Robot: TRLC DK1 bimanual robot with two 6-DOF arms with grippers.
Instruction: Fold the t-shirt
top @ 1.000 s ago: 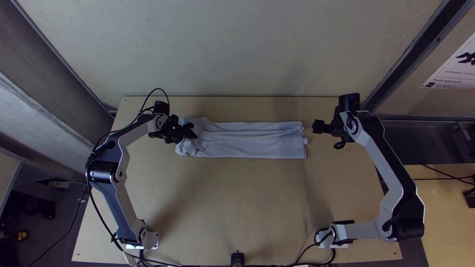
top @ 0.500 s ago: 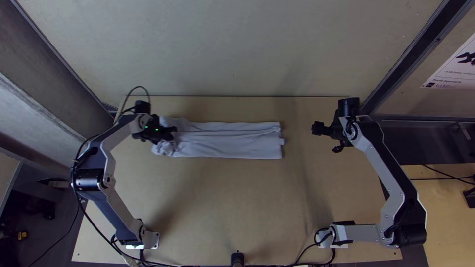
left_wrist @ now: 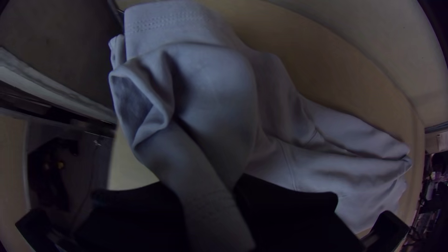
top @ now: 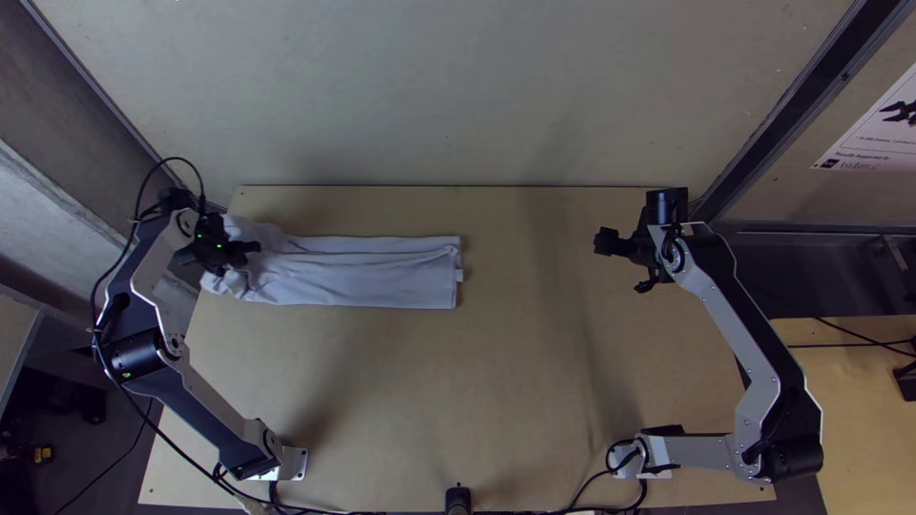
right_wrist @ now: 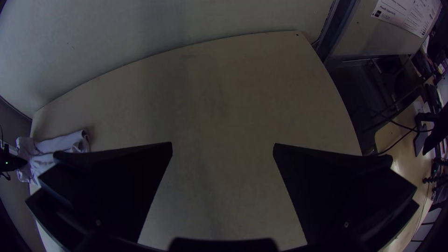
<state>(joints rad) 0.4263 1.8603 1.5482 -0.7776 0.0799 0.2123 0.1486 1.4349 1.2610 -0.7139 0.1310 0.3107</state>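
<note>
The pale grey t-shirt [top: 372,272] lies as a long folded strip across the table's left half, its left end bunched. At that bunched end is my left gripper [top: 250,252]. In the left wrist view, my left gripper [left_wrist: 210,200] is shut on a bunched fold of the t-shirt [left_wrist: 210,102], the cloth passing between its black fingers. My right gripper [top: 603,242] stands well to the right of the cloth. Its fingers are wide apart in the right wrist view, where the right gripper [right_wrist: 223,149] has bare table between them and the t-shirt [right_wrist: 65,142] lies far off.
The light wooden table [top: 515,381] has bare surface in front of the cloth and between the cloth and the right arm. A pale wall [top: 448,95] rises behind the back edge. The cloth's bunched end is at the table's left edge.
My left gripper has moved left with the t-shirt's bunched end, and the whole strip has slid left along the table. The right arm has shifted only slightly.
</note>
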